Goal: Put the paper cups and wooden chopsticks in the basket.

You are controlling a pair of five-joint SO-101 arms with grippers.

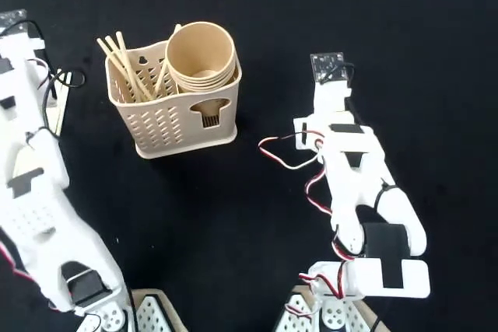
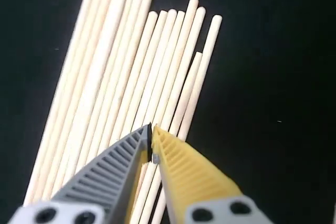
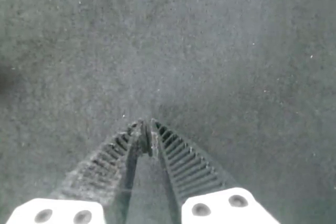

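The fingers of the left gripper (image 2: 151, 132) are closed tip against tip and hold nothing. In the left wrist view they hang directly above a row of loose chopsticks (image 2: 131, 66), which lie flat and side by side on the black table (image 1: 436, 75). The fingers of the right gripper (image 3: 146, 127) are also closed and empty, over bare cloth. In the high view the basket (image 1: 175, 126) stands in the upper left part of the frame. The paper cups (image 1: 201, 56) are stacked inside its right half, and a few standing chopsticks (image 1: 124, 64) lean in its left half. So the cups look finished, and the sticks at the left edge of the frame, beside the left arm (image 1: 31, 192), are what is left to do. I think the risk lies in this pickup. The sticks touch each other, so when the fingers open and go down they may take two or three at once, or push the neighbours and roll them apart. A round stick that is gripped far from its middle can tilt and slip out on the way. At the basket, a long stick that comes in at an angle may catch the rim or knock the leaning sticks.
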